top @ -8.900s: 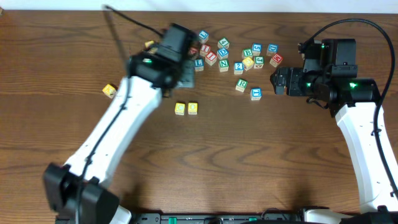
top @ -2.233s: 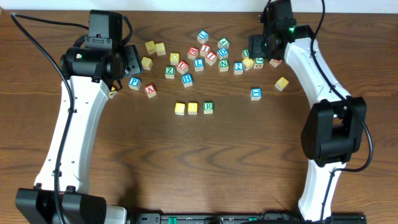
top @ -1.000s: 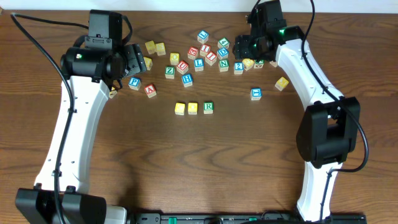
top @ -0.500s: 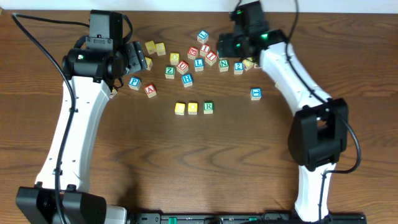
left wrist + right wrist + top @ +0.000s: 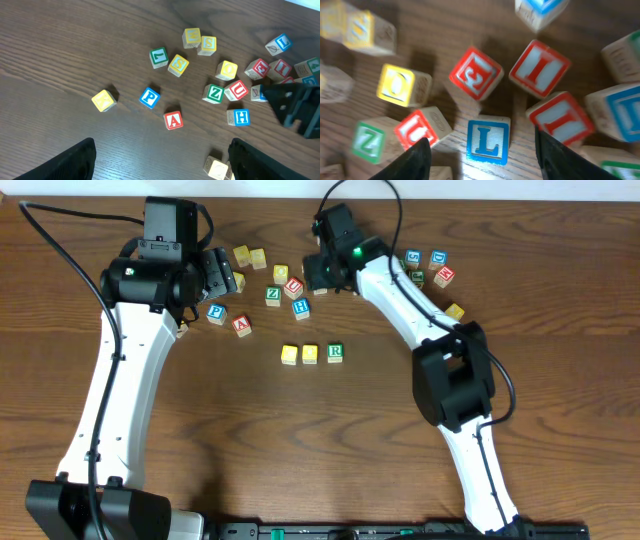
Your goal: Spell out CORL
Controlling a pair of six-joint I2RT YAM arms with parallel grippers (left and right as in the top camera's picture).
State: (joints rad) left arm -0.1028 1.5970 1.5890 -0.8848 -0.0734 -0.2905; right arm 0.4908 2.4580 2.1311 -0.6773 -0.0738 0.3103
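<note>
Two yellow-topped cubes (image 5: 290,354) (image 5: 310,353) and the green-framed R cube (image 5: 335,352) lie in a row at mid-table. The blue-framed L cube (image 5: 488,141) lies flat on the table in the right wrist view, between the spread fingers of my right gripper (image 5: 490,162), which is open and empty. In the overhead view the right gripper (image 5: 318,275) hovers over the cube cluster and hides the L. My left gripper (image 5: 222,275) is open and empty, left of the cluster. In its wrist view (image 5: 160,167) two yellow cubes show at the bottom.
Red cubes (image 5: 476,73) (image 5: 539,67) (image 5: 560,119) and a red U (image 5: 420,130) crowd around the L. The blue H cube (image 5: 301,307) lies just below the right gripper. P (image 5: 216,313) and A (image 5: 241,325) cubes lie near the left gripper. More cubes (image 5: 438,258) sit at right.
The right arm has swung left across the cluster, from the right side to above the L cube. The left arm has moved left and its gripper has opened, and the R cube has joined the two yellow cubes in the row.
</note>
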